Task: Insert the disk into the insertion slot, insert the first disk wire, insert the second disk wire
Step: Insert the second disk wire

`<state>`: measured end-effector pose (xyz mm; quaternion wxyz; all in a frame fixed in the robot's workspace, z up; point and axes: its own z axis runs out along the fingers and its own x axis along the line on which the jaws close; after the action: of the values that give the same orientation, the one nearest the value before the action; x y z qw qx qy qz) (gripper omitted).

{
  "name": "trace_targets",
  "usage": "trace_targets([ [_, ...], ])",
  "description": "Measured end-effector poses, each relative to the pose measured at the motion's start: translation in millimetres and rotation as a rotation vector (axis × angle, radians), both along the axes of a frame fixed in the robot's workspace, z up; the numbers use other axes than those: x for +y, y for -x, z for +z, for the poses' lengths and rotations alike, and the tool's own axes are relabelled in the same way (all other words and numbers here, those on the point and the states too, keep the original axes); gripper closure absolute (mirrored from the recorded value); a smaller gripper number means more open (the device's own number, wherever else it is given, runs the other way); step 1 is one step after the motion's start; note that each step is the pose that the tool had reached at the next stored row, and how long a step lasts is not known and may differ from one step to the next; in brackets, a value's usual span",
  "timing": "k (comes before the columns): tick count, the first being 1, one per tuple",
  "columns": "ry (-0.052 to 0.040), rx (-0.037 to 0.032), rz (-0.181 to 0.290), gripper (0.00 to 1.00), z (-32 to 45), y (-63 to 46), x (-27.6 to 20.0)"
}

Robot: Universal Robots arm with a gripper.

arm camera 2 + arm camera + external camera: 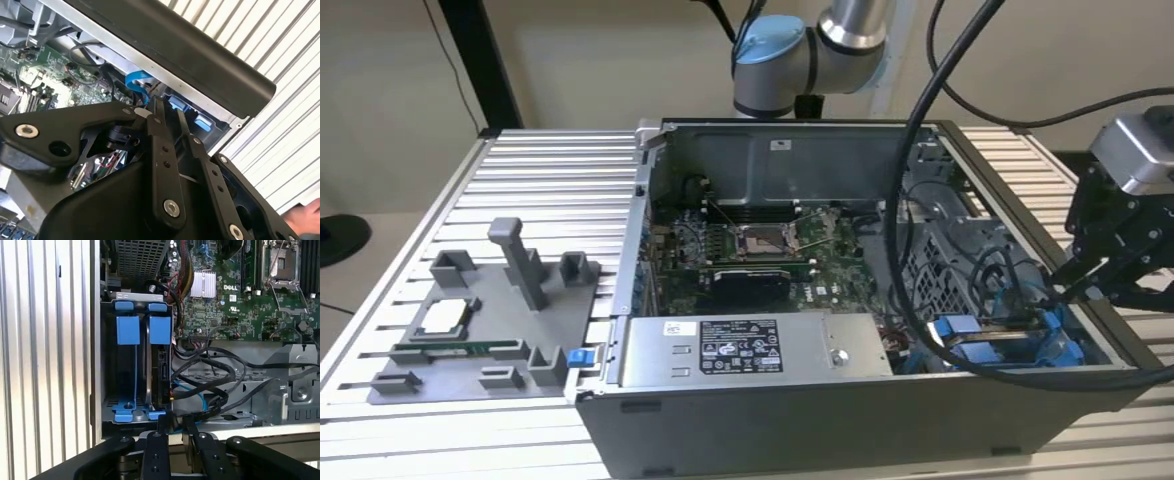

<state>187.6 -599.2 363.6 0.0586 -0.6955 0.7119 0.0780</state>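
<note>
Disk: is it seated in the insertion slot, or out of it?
In, apparently: in the first wrist view the disk stands edge-on inside the insertion slot, with its blue carrier tab at the bay's mouth.

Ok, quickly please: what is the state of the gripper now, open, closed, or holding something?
The gripper: it is open; it hovers close beside the insertion slot.

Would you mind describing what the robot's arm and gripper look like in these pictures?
The arm is a silver-grey tube with light blue joint caps in the exterior view. The gripper, in both wrist views, is matt black, built of flat link bars pinned with silver bolts. Thick black cables hang beside a grey housing at the wrist.
</note>
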Motion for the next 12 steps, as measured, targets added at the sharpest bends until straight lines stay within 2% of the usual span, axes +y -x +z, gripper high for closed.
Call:
trace_targets([
  [4,-0.0082,0.0056,0.0,0.0,-2.9,-0.3,-8.6],
  [5,-0.0117,0.0058,0.0,0.0,-3.8,-0.3,-10.2],
  [6,-0.0191,0.0059,0.001,0.0,-4.6,-0.3,-11.5],
  [7,-0.0296,0.0059,0.001,0.0,-5.1,-0.3,-12.0],
  [8,-0.0443,0.0059,0.001,0.0,-5.4,-0.3,-12.3],
  [11,-0.0983,0.0058,0.001,0.0,-6.0,-0.3,-12.7],
  [12,-0.1135,0.0058,0.001,0.0,-6.5,-0.3,-13.1],
])
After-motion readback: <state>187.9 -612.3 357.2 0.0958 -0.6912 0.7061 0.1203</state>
